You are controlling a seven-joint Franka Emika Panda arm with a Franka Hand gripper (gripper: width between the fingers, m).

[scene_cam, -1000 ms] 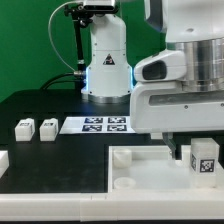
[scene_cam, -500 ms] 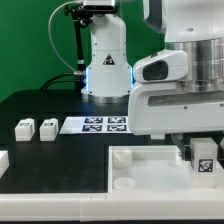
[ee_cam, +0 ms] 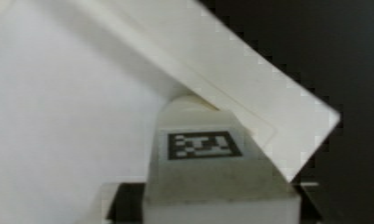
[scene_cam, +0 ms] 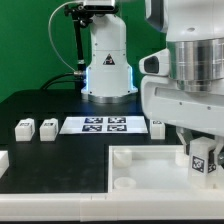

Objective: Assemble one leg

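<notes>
Tool [scene_cam: 203,152] low at the exterior view's right, fingers mostly hidden under the arm's bulk, clamped on a leg [scene_cam: 204,160] whose tag faces out, over the white tray [scene_cam: 150,170]. In the wrist view the leg [ee_cam: 205,160] fills the middle, tag clear, fingertips cut off, tray corner [ee_cam: 255,90] behind it. Whether the leg touches the tray is hard to make out. Three spare legs [scene_cam: 34,128] sit on the table [scene_cam: 40,105] near the marker board [scene_cam: 100,124]

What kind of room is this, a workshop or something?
Probably a robotics lab: a white robot arm works over a black table before a green backdrop, beside a flat white marker board.
</notes>
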